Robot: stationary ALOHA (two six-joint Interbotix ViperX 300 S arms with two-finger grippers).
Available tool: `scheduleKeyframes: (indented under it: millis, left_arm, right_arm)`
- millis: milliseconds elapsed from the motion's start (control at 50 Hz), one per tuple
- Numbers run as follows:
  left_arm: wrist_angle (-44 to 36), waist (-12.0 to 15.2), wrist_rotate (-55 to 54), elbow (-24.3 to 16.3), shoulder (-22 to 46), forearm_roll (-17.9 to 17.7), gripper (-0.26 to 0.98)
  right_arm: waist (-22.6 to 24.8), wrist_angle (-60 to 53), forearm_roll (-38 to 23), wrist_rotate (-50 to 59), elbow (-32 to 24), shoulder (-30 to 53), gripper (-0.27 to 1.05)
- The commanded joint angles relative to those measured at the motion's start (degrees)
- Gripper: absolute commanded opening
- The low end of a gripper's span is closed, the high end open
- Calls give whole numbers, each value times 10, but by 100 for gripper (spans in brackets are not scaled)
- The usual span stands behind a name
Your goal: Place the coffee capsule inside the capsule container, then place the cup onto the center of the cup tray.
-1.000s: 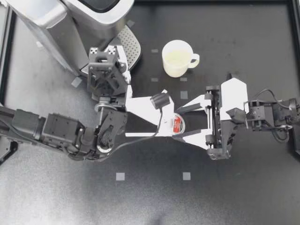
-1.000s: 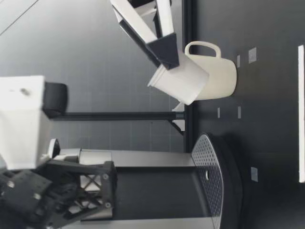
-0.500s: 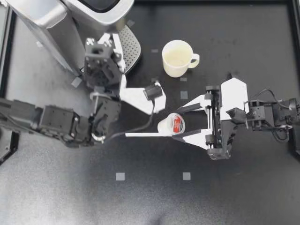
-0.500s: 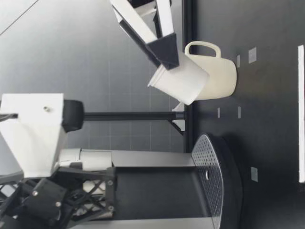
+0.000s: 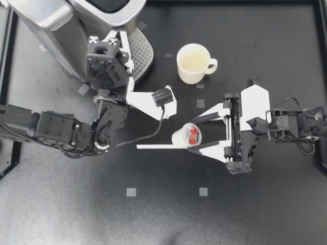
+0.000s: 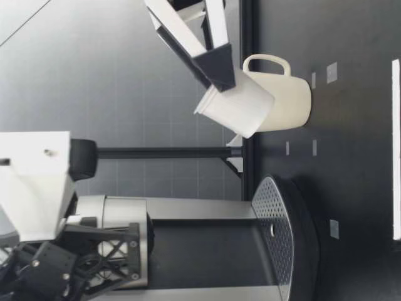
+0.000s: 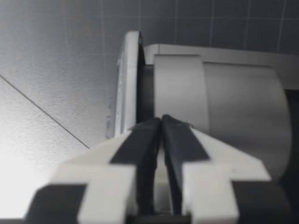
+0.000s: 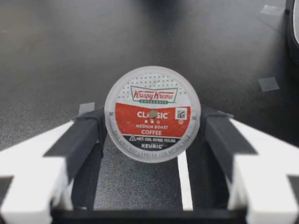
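Seen from above, the right pincer (image 5: 193, 136) grips the coffee capsule (image 5: 185, 136) near the cup (image 5: 193, 63); at table height, the coffee capsule hangs above the table (image 6: 351, 157); the left wrist camera shows the left pincer (image 5: 106, 48) with fingers (image 7: 140, 140) pressed together, facing the coffee machine (image 7: 233, 93); the right wrist camera shows the coffee capsule clamped from both sides.

The desk (image 5: 265, 214) I work at has a matte black, faintly speckled top. Small grey tape squares (image 5: 131, 192) are stuck here and there on it. A black rail (image 5: 321, 76) runs along its right edge and its far edge. Light washes the desk's left side to a paler grey. Seen from table height, a grey wall panel (image 6: 125, 81) with a faint grid of lines stands behind the far edge, and a black post (image 6: 169, 152) rises upright before it. A white strip (image 6: 395, 150) lies on the desk close to that camera.
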Motion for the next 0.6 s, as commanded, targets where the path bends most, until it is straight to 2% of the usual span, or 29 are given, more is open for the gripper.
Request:
scheduleKeyframes:
  millis: [0, 180, 320, 580]
  left_arm:
    - [15, 12, -1, -11, -37, 30, 18]
    - [16, 13, -12, -9, -58, 54, 18]
    - [5, 15, -63, -4, -87, 56, 18]
    - [-51, 31, -185, 37, -168, 57, 18]
  right_arm:
    - [-3, -4, -1, 1, -12, -12, 57]
    - [-3, -4, 0, 2, -17, -13, 57]
    - [-3, -4, -1, 2, -23, -15, 57]
    - [-3, -4, -1, 1, -29, -23, 57]
